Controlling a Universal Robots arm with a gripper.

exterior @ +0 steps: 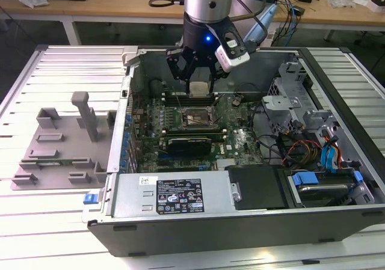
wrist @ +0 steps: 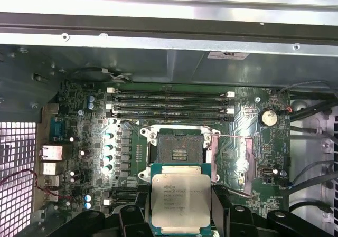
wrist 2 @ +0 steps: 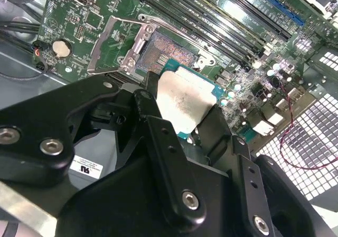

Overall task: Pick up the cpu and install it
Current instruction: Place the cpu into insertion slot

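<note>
The cpu (exterior: 199, 88) is a small square chip with a pale silvery top, and my gripper (exterior: 198, 85) is shut on its edges. It hangs inside the open computer case (exterior: 120, 204), just above the motherboard (exterior: 240, 141). The open socket (exterior: 194, 118), with its metal bracket swung back, lies a little toward the case's front from the chip. In the first wrist view the cpu (wrist: 180, 200) sits level between the black fingers (wrist: 131, 216), beside the bare socket (wrist: 178, 151). In the second wrist view the cpu (wrist 2: 185, 102) overlaps one edge of the socket (wrist 2: 158, 55).
A grey plastic fixture (exterior: 60, 144) lies on the slatted table at the exterior view's left. The power supply with a label sticker (exterior: 180, 196) spans the case's front. Drive cages and cables (exterior: 313, 150) fill its right side. Memory slots (wrist: 169, 105) run beside the socket.
</note>
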